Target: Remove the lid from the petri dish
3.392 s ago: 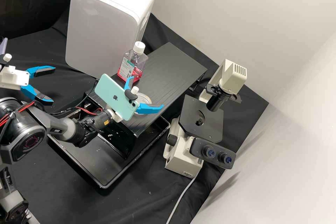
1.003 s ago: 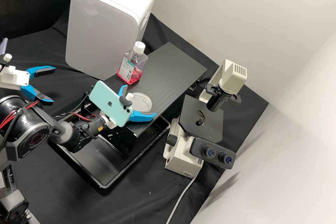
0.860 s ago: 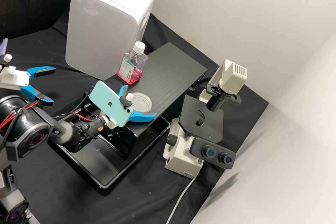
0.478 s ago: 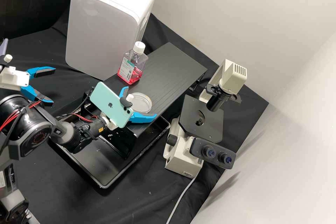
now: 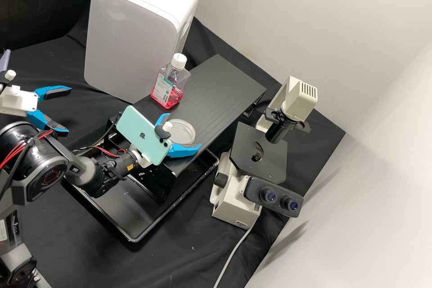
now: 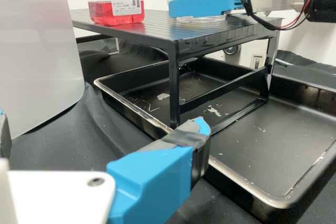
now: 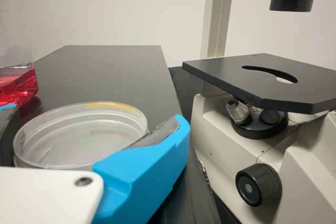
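High view, right tool (image 5: 183, 131) (fingers spread) drawn back around petri dish (image 5: 179, 127)

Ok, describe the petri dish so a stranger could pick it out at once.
Find the raised black platform beside the microscope. At its near end, in front of the flask of red liquid, sits the petri dish. It is the only clear, flat, round thing there, low beside the tall flask.

A laboratory: microscope (image 5: 258, 155) and pink-media flask (image 5: 167, 86) on a black bench (image 5: 202, 243).
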`<action>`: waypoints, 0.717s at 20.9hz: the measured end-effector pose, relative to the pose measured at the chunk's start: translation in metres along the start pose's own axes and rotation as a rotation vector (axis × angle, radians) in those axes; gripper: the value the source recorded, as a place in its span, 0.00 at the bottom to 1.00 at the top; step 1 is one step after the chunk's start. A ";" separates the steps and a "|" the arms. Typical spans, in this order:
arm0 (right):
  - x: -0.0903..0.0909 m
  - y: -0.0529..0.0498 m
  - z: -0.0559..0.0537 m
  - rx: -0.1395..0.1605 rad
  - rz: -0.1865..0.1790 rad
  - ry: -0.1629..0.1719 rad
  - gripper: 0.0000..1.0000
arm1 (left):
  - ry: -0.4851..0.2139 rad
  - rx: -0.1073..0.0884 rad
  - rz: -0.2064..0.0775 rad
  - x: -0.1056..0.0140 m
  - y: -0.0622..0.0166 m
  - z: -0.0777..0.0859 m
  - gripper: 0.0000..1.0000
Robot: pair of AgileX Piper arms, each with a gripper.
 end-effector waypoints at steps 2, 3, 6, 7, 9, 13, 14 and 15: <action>0.000 0.000 0.000 -0.002 -0.005 0.005 0.00 | 0.000 0.000 0.000 0.000 0.0000 0.000 1.00; 0.000 0.000 0.000 -0.002 -0.005 0.005 0.00 | 0.000 0.000 0.000 0.000 0.0000 0.000 1.00; 0.000 0.000 -0.001 -0.003 -0.004 0.011 0.00 | 0.000 0.000 0.000 0.000 0.0000 0.000 1.00; 0.000 0.000 -0.001 -0.003 -0.004 0.011 0.00 | 0.000 0.000 0.000 0.000 0.0000 0.000 1.00; 0.000 0.000 -0.001 -0.001 -0.004 0.011 0.00 | 0.000 0.000 0.000 0.000 0.0000 0.000 1.00; 0.000 0.000 -0.001 0.004 -0.004 0.010 0.00 | 0.000 0.000 0.000 0.000 0.0000 0.000 1.00; 0.000 0.000 -0.001 0.004 -0.004 0.010 0.00 | 0.000 0.000 0.000 0.000 0.0000 0.000 1.00; 0.000 0.000 -0.001 0.004 -0.004 0.010 0.00 | 0.000 0.000 0.000 0.000 0.0000 0.000 1.00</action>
